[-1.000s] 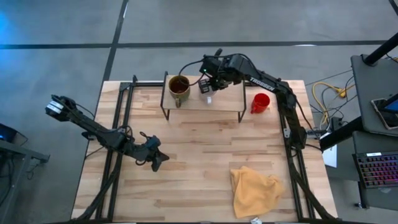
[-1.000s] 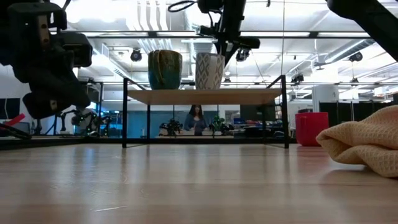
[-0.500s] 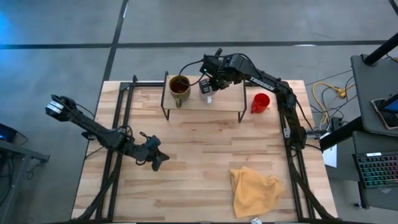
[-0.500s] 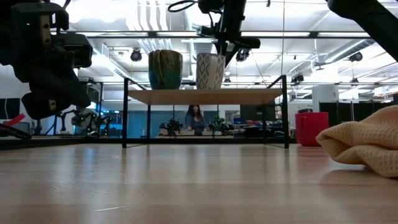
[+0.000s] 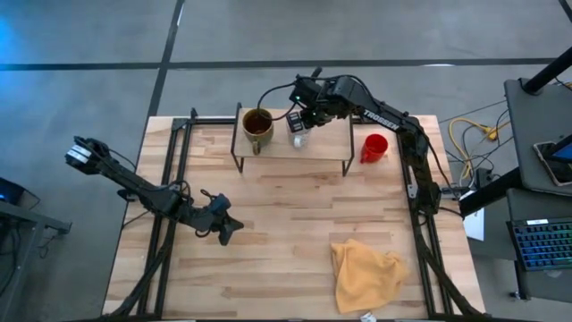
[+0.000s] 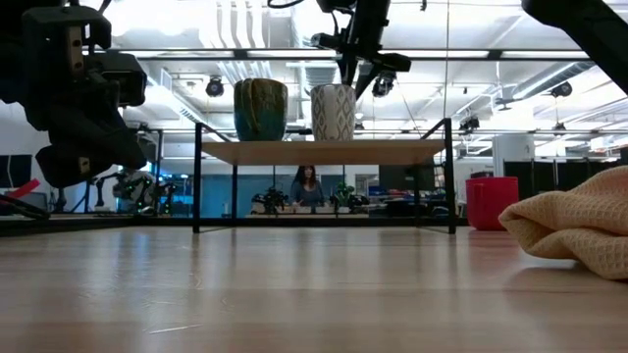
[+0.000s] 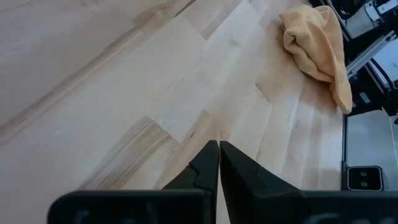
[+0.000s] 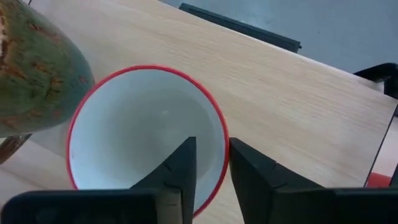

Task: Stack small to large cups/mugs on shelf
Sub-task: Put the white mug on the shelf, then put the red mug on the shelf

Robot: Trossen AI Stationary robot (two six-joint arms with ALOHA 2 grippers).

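Observation:
A white mug with a red rim (image 8: pixel 146 124) stands upright on the light-wood shelf (image 5: pixel 326 145), next to the brown mug (image 5: pixel 257 127); both show on the shelf (image 6: pixel 324 152) in the low view, the white mug (image 6: pixel 334 111) to the right of the brown mug (image 6: pixel 260 109). My right gripper (image 8: pixel 212 155) hovers over the white mug's rim, open, with one finger above the inside and one outside the wall. The red mug (image 5: pixel 374 148) stands on the table right of the shelf. My left gripper (image 5: pixel 225 233) is shut, low over the table's left middle.
A yellow-orange cloth (image 5: pixel 366 273) lies bunched near the table's near right corner and shows close in the low view (image 6: pixel 574 230). The shelf's right third is bare. A person stands in the room beyond the table (image 6: pixel 307 186).
The white mug, a little tilted a second ago, now stands upright on the shelf, slightly farther right. My right gripper has stayed above its rim. My left arm has kept still.

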